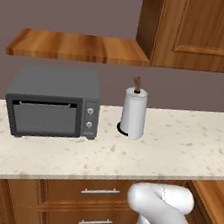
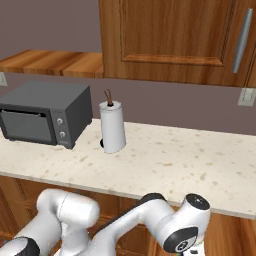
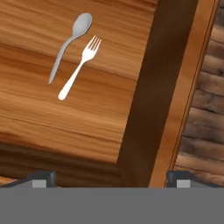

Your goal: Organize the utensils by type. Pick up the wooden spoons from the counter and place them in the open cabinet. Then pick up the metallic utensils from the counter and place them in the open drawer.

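Hand view, over the reddish-brown open drawer (image 3: 65,122): small silver spoon (image 3: 70,43) and silver fork (image 3: 81,68) lie side by side on its lighter wood floor, apparently delivered; gripper (image 3: 111,179) jaws spread wide, empty.

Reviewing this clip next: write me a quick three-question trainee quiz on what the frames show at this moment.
1. True or false: the silver spoon and the fork lie side by side on the wooden floor of the open drawer.
2. What stands on the counter right of the toaster oven? A) a kettle B) a paper towel roll C) a plant
3. Fill in: the gripper hovers over the drawer with its jaws ____.

Key: 1 true; 2 B, the paper towel roll; 3 open.
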### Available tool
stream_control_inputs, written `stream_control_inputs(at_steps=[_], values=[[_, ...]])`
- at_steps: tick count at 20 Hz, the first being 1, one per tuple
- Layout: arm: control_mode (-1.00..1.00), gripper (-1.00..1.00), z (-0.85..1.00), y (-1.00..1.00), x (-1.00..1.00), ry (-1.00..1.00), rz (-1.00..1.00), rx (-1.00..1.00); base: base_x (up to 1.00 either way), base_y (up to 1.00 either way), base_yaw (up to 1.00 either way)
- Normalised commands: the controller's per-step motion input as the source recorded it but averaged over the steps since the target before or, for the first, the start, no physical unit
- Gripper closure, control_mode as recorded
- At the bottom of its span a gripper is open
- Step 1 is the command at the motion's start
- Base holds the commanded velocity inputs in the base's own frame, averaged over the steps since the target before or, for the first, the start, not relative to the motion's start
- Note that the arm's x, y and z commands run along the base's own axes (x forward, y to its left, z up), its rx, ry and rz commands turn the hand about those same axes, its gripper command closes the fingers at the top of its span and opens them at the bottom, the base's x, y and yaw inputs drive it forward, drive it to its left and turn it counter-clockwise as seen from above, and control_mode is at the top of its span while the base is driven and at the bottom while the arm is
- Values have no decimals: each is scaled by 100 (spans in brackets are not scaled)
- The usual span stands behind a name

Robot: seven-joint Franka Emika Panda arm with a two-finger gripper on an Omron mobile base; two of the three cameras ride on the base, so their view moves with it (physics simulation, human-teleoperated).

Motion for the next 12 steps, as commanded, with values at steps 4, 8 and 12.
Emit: stream_control_inputs(at_steps=[4,8,12], values=[[-100,-100,65,79,6,-5,32,-6,0,0,0],[-100,-100,62,77,17,0,34,-2,0,0,0],[-100,-100,58,75,29,0,35,-2,0,0,0]])
